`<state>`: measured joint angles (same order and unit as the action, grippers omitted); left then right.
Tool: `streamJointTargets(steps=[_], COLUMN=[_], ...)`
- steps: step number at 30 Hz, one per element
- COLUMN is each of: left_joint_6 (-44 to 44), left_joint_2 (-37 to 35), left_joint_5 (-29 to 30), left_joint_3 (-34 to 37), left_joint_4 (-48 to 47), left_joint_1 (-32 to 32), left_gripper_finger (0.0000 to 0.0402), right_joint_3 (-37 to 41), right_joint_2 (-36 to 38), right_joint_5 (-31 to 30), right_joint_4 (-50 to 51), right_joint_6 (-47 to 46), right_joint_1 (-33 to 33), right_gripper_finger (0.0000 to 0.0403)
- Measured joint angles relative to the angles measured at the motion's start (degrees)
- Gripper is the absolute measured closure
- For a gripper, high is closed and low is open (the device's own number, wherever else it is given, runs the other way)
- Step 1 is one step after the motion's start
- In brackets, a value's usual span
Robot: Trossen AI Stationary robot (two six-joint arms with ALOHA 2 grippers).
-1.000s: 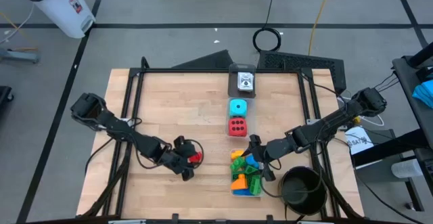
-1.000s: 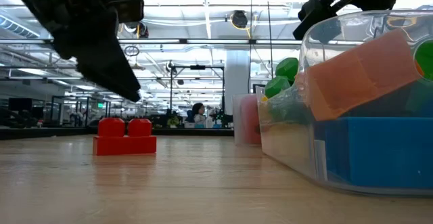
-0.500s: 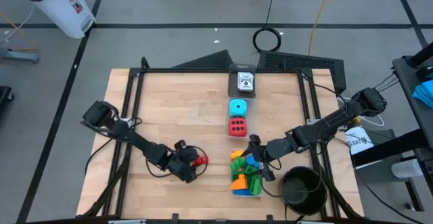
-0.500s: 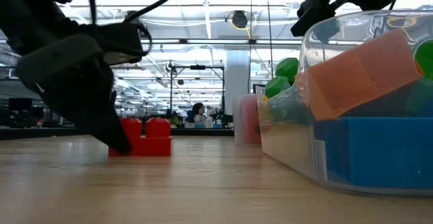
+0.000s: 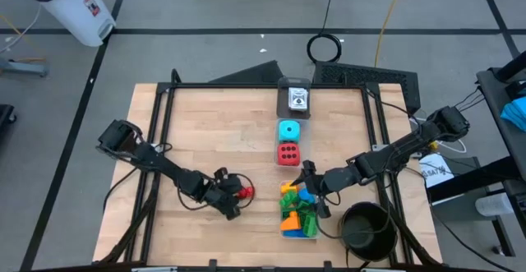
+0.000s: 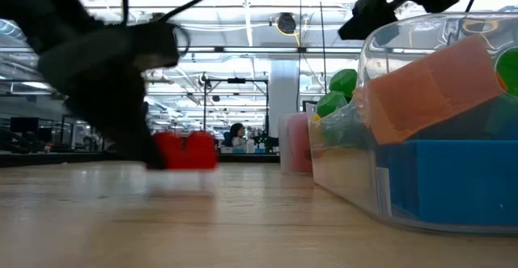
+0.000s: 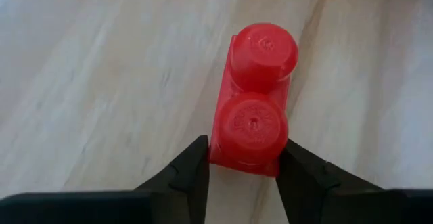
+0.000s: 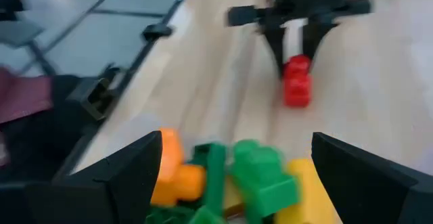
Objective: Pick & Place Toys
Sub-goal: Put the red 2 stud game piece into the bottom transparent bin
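Since a second ago the left gripper (image 5: 236, 196) has dropped from above the red brick (image 7: 253, 99) and its jaws now grip the brick's near end.

Two studs up, the red brick is held just off the table (image 5: 222, 132) left of the clear box (image 6: 437, 122), its long axis running straight out along the left gripper's reach. Left arm stretches low across the wood from the left edge, fingers (image 7: 191, 176) hugging both sides of the near stud. Right gripper (image 5: 315, 191) hangs wide open over the box of mixed bricks (image 8: 230, 173).
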<state>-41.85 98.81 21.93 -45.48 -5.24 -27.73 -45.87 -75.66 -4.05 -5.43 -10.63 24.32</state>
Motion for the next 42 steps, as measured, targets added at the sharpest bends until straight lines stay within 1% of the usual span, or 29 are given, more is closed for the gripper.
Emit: streamJointTargets(steps=[3, 6, 8, 10, 12, 17, 20, 22, 26, 32, 36, 37, 38, 42], left_joint_6=[1.65, 7.44, 11.96, 16.02, 18.78, 19.74, 19.55, 19.44, 20.35, 20.37, 19.18, 18.85, 18.79, 17.26], left_joint_2=[-2.83, -4.66, -5.07, -5.15, -5.16, -5.12, -5.14, -5.14, -5.14, -5.14, -5.12, -5.12, -5.12, -5.2], left_joint_5=[0.56, 1.51, 1.69, 1.62, 1.21, 0.61, 0.59, 0.57, 0.44, 0.16, 0.42, 0.4, 0.39, 0.54], left_joint_3=[0.01, -0.1, -0.04, -0.09, -0.1, -0.1, -0.1, -0.1, -0.1, -0.1, -0.1, -0.1, -0.1, -0.12], left_joint_4=[3.86, 11.92, 17.93, 24.56, 28.65, 29.8, 29.82, 29.58, 29.53, 29.29, 29.11, 29.03, 29.06, 29.81], left_joint_1=[0.85, 1.44, 1.91, 2.57, 3.39, 5.2, 6.13, 6.45, 6.61, 6.58, 6.61, 6.71, 6.83, 6.8], left_gripper_finger=[0.0265, 0.0265, 0.0265, 0.0265, 0.0265, 0.0265, 0.0265, 0.0265, 0.0265, 0.0265, 0.0265, 0.026, 0.0246, 0.016], right_joint_3=[0.0, 0.0, -0.02, -0.03, -0.03, 0.0, -0.07, 0.0, 0.0, 0.0, 0.0, -0.04, -0.06, 0.09], right_joint_2=[-0.01, -0.04, -1.0, -2.27, -4.1, -9.53, -12.5, -13.64, -14.19, -14.19, -14.1, -13.95, -13.46, -9.28], right_joint_5=[-5.18, -10.45, -12.59, -12.45, -12.3, -12.02, -6.68, -3.31, -3.37, -3.39, -3.44, -3.35, -3.23, -3.09], right_joint_4=[-0.7, -1.97, -4.76, -7.19, -10.98, -20.07, -25.9, -26.77, -27.23, -27.03, -24.62, -23.95, -22.7, -14.04], right_joint_6=[1.45, 2.51, 2.58, 2.84, 2.95, 4.24, 3.17, 2.3, 1.89, 2.03, 1.99, 1.72, 1.37, 0.83], right_joint_1=[-0.02, -0.02, -0.33, -0.8, -1.49, -4.18, -6.15, -7.0, -7.85, -7.95, -8.63, -8.89, -9.03, -8.89], right_gripper_finger=[0.0058, 0.0057, 0.0058, 0.0058, 0.0058, 0.0059, 0.0072, 0.0086, 0.0129, 0.0227, 0.0296, 0.0296, 0.0296, 0.0296])
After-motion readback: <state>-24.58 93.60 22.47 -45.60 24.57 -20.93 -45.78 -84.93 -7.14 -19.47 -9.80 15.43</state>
